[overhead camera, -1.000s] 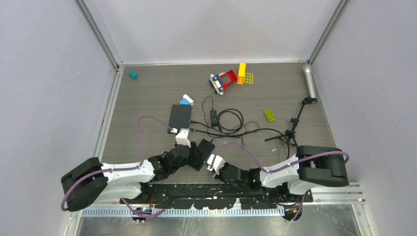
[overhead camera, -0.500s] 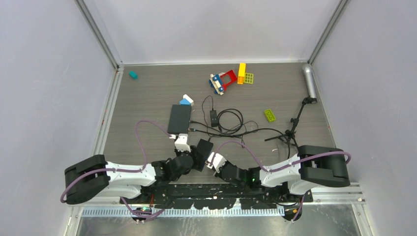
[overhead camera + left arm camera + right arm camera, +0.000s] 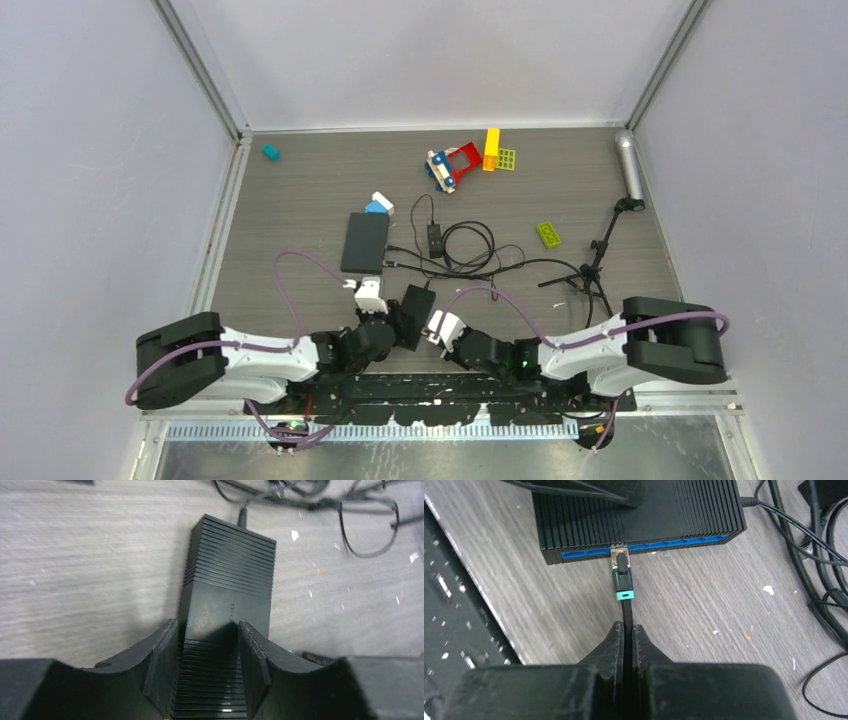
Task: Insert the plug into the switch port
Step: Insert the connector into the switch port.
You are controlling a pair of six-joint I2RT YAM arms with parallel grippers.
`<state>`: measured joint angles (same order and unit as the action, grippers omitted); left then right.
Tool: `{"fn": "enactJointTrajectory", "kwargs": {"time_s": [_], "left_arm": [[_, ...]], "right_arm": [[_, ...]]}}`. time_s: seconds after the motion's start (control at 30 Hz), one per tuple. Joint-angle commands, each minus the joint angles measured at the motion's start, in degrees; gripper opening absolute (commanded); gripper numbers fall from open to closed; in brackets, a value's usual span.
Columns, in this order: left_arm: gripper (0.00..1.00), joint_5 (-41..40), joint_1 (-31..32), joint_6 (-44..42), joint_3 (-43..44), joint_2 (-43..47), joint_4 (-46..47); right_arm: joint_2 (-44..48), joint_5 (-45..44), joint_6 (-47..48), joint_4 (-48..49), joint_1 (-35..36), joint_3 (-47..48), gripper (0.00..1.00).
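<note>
The plug [image 3: 620,565] is seen with its metal tip at the blue port row [image 3: 674,541] on the near face of the switch [image 3: 649,515], its teal boot [image 3: 624,587] wholly outside. Whether the tip sits inside a port cannot be told. Its cable [image 3: 625,611] is pinched just behind the boot by the right tool [image 3: 628,630], whose jaws are narrowed to a slit on it. The switch lies flat on the desk [image 3: 704,605], near the arm bases, and has the left tool [image 3: 207,665] at it, the fingers part open. Loose cables [image 3: 819,550] are spread on the desk beside it.

The insertion step is judged to be in hand, with alignment about done. A straight push along the plug's axis is called for next, with the switch braced against sliding. Since the flexible cable is held rather than the plug body, buckling or a sideways slip at the port mouth is to be guarded against.
</note>
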<state>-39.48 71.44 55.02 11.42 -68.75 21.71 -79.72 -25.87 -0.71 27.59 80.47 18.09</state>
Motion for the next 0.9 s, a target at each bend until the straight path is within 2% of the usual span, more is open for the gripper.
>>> {"fn": "enactJointTrajectory", "kwargs": {"time_s": [0.0, 0.23, 0.33, 0.53, 0.67, 0.87], "left_arm": [[0.51, 24.2, 5.5, 5.1, -1.7, 4.4, -15.8], [0.71, 17.9, 2.6, 3.5, 0.0, 19.9, -33.5], [0.77, 16.9, 0.4, 2.2, 0.8, 26.2, -38.7], [0.78, 17.5, -2.1, 1.4, 0.1, 28.8, -38.6], [0.78, 17.4, -2.1, 1.1, 0.4, 25.5, -36.5], [0.78, 18.8, -2.2, -0.6, -0.2, 21.7, -28.5]], "right_arm": [[5.6, 8.1, -1.0, 8.1, -0.8, -1.0, 0.0], [7.7, 14.7, -0.1, -0.3, -1.4, -2.4, 0.02], [7.1, 16.5, 0.1, -3.4, -1.4, -1.2, 0.16], [8.9, 17.2, 0.0, -3.7, -2.2, -1.5, 0.42], [8.2, 17.2, 0.4, -0.6, -4.0, -2.4, 0.44], [4.0, 20.3, 0.4, 6.7, -6.6, -3.0, 0.44]]}}
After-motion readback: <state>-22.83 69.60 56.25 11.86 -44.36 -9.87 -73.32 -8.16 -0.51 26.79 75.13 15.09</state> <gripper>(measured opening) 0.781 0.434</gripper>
